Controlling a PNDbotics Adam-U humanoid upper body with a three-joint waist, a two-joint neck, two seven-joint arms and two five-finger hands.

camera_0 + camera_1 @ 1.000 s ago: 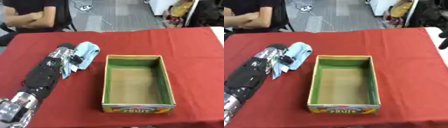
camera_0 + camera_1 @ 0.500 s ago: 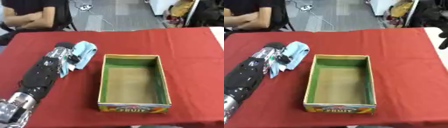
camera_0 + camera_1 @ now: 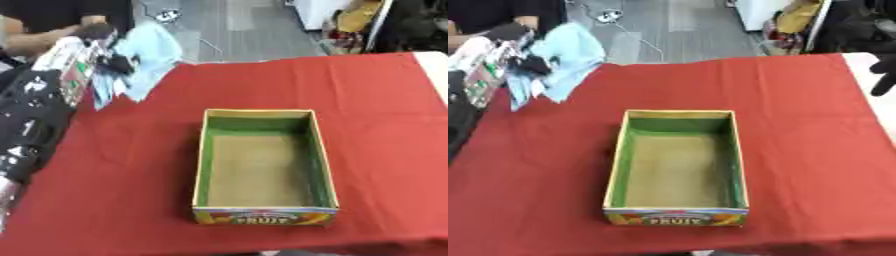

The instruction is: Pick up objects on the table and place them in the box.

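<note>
Overhead, crumpled pale-blue cloth [image 3: 569, 56]

The box [image 3: 262, 165] is set mid-surface [image 3: 376, 100]; the cloth [image 3: 566, 60] is held up at far left by the left hand [image 3: 522, 55].

Left hand [image 3: 103, 55] raised, fingers curled; right hand [image 3: 883, 75] hangs at edge.

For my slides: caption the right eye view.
Left hand lifts a light blue cloth beside the empty box.
</note>
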